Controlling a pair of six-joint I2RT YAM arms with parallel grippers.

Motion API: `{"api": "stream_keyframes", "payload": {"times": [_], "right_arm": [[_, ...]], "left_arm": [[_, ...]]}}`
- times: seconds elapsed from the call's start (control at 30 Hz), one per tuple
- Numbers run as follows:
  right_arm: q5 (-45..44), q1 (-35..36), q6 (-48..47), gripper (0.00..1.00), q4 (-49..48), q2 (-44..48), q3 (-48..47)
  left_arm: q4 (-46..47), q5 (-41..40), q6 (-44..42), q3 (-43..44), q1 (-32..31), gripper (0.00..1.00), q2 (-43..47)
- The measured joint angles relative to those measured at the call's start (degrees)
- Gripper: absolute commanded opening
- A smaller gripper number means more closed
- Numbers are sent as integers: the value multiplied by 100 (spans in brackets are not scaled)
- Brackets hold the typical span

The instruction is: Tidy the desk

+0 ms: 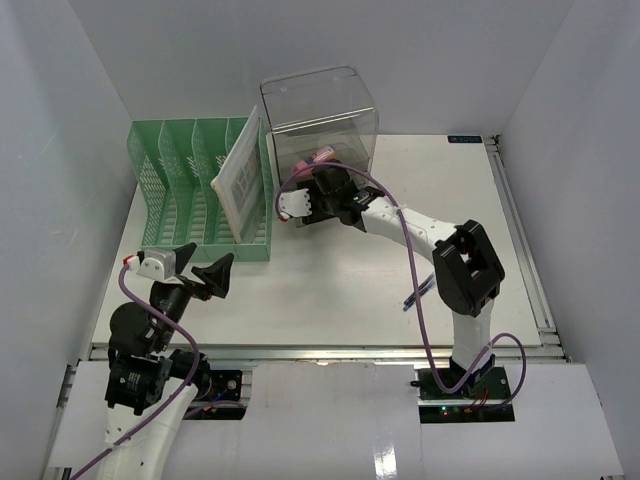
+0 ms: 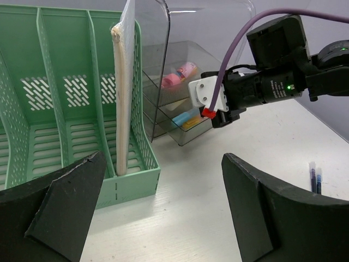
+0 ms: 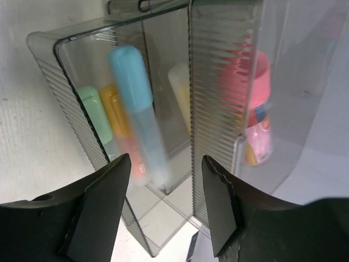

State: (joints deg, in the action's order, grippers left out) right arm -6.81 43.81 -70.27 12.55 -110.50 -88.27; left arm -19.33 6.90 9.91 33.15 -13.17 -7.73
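The white desk [image 1: 340, 290] carries a clear grey drawer box [image 1: 320, 110] at the back. My right gripper [image 1: 325, 175] reaches into the box's pulled-out drawer [image 3: 65, 87]. In the right wrist view the right gripper [image 3: 166, 202] stands open. A blurred blue highlighter [image 3: 139, 109] sits in the drawer past the fingertips, touching neither finger. Green [image 3: 95, 120] and orange [image 3: 117, 109] markers lie beside it. My left gripper [image 1: 205, 262] hovers open at the front left, with nothing in the left gripper [image 2: 163, 207] but bare desk below.
A green mesh file rack [image 1: 190, 190] stands at the back left, with a white booklet [image 2: 124, 82] upright in its rightmost slot. Dark blue pens [image 1: 418, 292] lie on the desk near the right arm. A pink item [image 3: 259, 109] shows in another compartment of the box.
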Motion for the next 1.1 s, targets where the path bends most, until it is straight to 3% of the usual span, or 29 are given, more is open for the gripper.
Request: {"api": "stream_keyframes", "payload": {"times": [0.23, 0.37, 0.47, 0.6, 0.73, 0.9, 1.1], "right_arm": [[430, -40, 162, 50, 131, 153, -2], [1751, -227, 93, 18, 747, 671, 21], [2764, -443, -663, 9, 1371, 1260, 163], [3365, -577, -1585, 8, 2034, 1669, 487], [3274, -565, -2029, 8, 2379, 1254, 620], [2818, -575, -2006, 8, 2494, 324, 450], [2078, -594, -1587, 8, 1887, -390, 13]], "left_arm": [[0, 0, 0, 0, 0, 98, 1], [1, 3, -2, 0, 0, 98, 0], [1, 6, -2, 0, 0, 98, 0], [2, 21, -2, 0, 0, 98, 0], [2, 23, -4, -1, 0, 98, 2], [0, 24, -4, -4, 0, 98, 2], [2, 43, -16, -8, 0, 98, 2]]}}
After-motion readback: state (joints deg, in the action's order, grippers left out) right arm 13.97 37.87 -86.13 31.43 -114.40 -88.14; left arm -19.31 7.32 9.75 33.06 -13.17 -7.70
